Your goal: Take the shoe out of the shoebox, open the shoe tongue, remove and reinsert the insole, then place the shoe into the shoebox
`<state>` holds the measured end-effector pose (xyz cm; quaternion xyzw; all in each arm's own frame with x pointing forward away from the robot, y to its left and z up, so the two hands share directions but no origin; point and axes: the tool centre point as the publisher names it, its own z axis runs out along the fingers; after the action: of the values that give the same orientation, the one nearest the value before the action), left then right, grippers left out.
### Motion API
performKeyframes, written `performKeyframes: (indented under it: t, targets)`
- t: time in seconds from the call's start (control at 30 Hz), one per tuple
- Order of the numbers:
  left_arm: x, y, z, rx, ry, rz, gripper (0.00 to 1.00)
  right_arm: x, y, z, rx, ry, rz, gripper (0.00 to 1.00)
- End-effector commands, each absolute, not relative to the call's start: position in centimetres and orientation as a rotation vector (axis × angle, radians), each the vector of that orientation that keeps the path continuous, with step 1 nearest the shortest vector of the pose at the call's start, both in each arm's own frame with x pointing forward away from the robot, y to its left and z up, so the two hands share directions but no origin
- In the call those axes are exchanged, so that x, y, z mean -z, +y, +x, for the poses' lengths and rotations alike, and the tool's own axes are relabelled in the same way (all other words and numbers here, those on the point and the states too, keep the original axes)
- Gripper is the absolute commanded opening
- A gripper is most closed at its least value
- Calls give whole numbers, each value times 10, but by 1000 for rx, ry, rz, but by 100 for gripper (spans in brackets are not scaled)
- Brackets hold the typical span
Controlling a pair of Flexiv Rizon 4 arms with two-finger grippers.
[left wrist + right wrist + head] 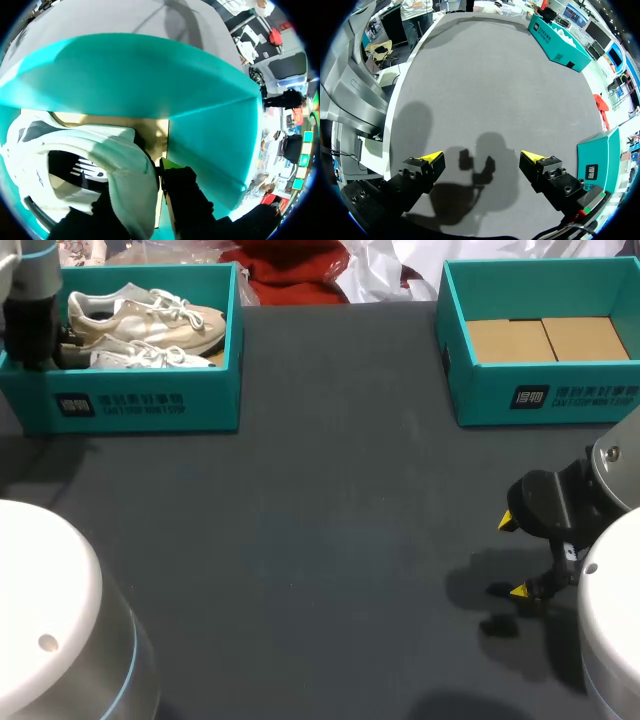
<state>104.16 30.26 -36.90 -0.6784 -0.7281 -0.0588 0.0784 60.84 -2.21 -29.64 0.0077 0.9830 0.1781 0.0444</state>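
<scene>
The left gripper point(138, 180) is down inside the shoebox point(150, 405). It is pinched on the back edge of a white shoe point(75, 145). One black finger is inside the shoe's opening, and the other finger point(185, 200) is outside the heel, with the heel wall squeezed between them. Only one yellow tip shows. The blue-green wall of the shoebox stands just ahead of the gripper, and a bit of its brown floor shows beside the shoe.

From above, the left arm point(30, 310) reaches into this shoebox at the far left of the table point(330, 490). Two white shoes lie side by side in it, heels toward the arm. I cannot tell from above which one is held.

The right gripper point(482, 160) is spread wide and holds nothing. It hangs over the dark table near the right front corner, and its shadow falls on the table under it.

A second box point(545, 400) of the same blue-green stands at the far right, well apart from the shoebox. Brown card point(550, 340) lines its bottom.
</scene>
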Motion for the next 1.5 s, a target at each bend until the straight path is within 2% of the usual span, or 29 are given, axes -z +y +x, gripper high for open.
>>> performKeyframes:
  t: [0.03, 0.8, 1.5]
  targets:
    - [355, 312, 1042, 162, -2196, -2045, 0, 297, -22, 606, -541, 3000, 24, 100]
    - [287, 295, 1049, 235, -2277, -2040, 0, 297, -22, 606, -541, 3000, 24, 100]
    - [243, 312, 1039, 315, -2338, -2031, 0, 297, -22, 606, -541, 3000, 24, 100]
